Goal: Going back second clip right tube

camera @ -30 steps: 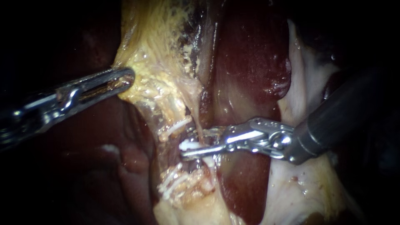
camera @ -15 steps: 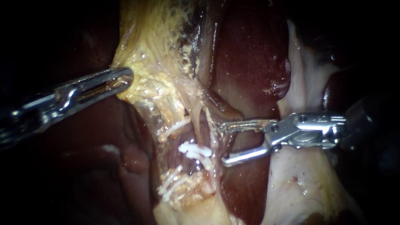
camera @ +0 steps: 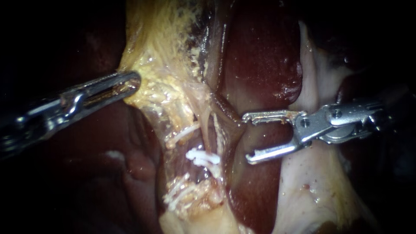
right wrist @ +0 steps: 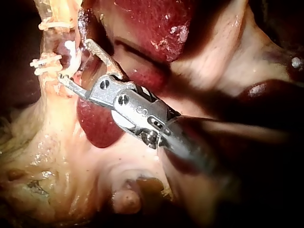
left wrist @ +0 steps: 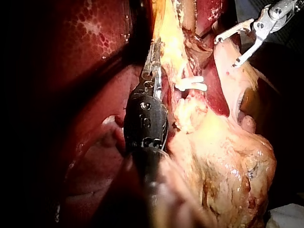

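The white clip (camera: 203,157) sits across the tube (camera: 206,130). Your right instrument (camera: 246,138), hand wide and empty, stands apart from the clip, over the liver (camera: 260,65). Your left instrument (camera: 130,83) has its hand clamped on yellow tissue (camera: 151,65) above the clip. Only withdrawal seems left.

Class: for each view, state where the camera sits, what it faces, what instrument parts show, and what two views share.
Endoscope: close over liver, facing the white clip; left instrument and right instrument both show.
Left wrist: behind its own shaft, facing yellow tissue.
Right wrist: behind its own open jaws, facing the clip.
Shared: white clip, everywhere.
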{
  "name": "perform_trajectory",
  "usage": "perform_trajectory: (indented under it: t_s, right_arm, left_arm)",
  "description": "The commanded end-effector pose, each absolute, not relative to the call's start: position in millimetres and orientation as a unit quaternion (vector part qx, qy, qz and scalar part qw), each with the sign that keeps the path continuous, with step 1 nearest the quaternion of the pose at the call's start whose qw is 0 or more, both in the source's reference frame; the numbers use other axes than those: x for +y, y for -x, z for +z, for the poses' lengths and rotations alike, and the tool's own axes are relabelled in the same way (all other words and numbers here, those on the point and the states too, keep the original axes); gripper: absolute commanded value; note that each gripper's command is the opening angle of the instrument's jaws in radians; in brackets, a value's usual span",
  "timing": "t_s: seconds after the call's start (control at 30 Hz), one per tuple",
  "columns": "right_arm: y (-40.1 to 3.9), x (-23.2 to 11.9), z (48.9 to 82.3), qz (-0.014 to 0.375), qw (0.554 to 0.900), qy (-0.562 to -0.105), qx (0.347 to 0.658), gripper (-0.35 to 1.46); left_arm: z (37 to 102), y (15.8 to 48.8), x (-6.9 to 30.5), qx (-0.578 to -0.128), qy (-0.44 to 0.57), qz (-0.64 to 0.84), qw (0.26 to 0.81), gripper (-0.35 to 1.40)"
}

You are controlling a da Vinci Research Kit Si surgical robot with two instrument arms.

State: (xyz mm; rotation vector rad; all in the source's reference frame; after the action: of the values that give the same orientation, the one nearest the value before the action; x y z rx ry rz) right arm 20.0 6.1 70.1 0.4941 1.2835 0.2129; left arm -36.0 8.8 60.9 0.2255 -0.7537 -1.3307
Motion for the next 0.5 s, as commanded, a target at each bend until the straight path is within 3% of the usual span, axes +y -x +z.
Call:
perform_trajectory:
  t_s: [0.03,0.5]
  right_arm:
    - [-19.9,6.2,70.2,0.098,0.767,-0.227,0.591,0.6]
    - [-19.0,7.1,69.0,0.105,0.758,-0.229,0.602,0.6]
  left_arm:
    - [61.5,36.3,8.5,-0.337,-0.106,-0.599,0.719,-0.35]
    - [65.5,40.9,6.8,-0.319,-0.127,-0.589,0.731,-0.35]
